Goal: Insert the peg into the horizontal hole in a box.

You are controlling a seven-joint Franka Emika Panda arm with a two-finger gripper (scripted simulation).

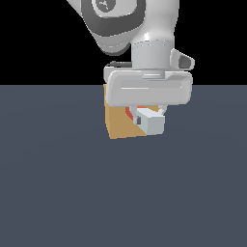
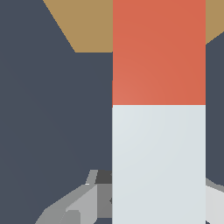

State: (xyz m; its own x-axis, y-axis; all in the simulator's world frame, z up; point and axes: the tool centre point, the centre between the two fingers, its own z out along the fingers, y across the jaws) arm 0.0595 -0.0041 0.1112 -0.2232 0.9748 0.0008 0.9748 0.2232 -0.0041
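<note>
The long square-sectioned peg (image 1: pixel 148 119), red-orange at one end and pale grey-white along the rest, is held level beneath the white robot gripper (image 1: pixel 147 115), whose fingers (image 2: pixel 78 203) are closed against its pale part. The red end is pointed at the plain tan-orange cube-shaped box (image 1: pixel 120 123), which is seen just beyond the gripper on the dark grey-blue floor (image 1: pixel 120 193). The hole is hidden behind the peg, so entry cannot be judged.
</note>
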